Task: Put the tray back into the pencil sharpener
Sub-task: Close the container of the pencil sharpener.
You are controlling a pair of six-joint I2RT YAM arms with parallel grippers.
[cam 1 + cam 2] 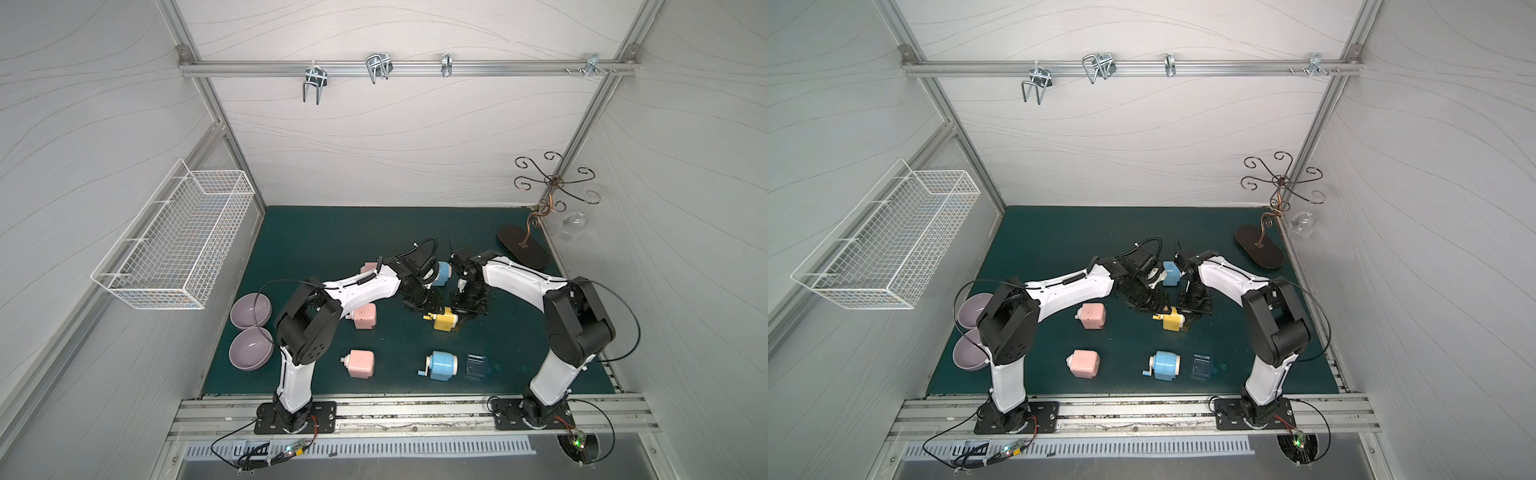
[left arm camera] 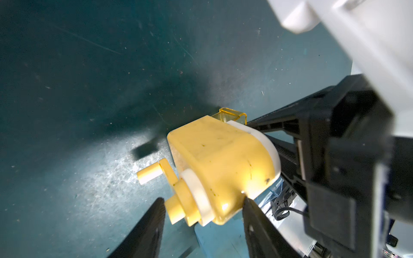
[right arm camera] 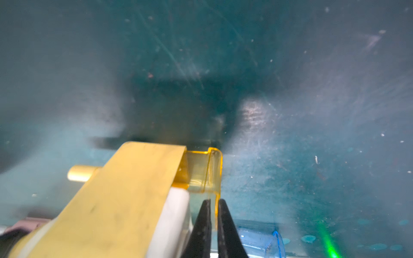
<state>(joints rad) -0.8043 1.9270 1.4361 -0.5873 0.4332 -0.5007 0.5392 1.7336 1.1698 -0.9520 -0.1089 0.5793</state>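
- Black fingers (image 3: 204,223) of the right gripper (image 3: 214,201) stand a sliver apart, with the thin wall of the amber tray (image 3: 201,169) in the slit. I cannot tell whether they are pinching it.
- The left gripper (image 2: 202,198) clamps the yellow pencil sharpener (image 2: 223,156) at its crank end.
- The amber tray juts from the sharpener's 3 o'clock end, only partly in.
- The sharpener is just toward 4 o'clock of the green mat (image 1: 332,249) centre.

Desk (image 1: 316,249) dark teal, pale scuffs. Yellow sharpener (image 2: 223,160), white end rings; amber tray (image 3: 201,169), see-through. Also pink sharpener (image 1: 359,363), light-blue sharpener (image 1: 442,365), clear blue tray (image 1: 476,365). Bowls (image 1: 250,309) lilac. Basket (image 1: 174,249) white wire grid. Walls (image 1: 395,137) grey, wavy lines. Arms (image 1: 361,286) white and black
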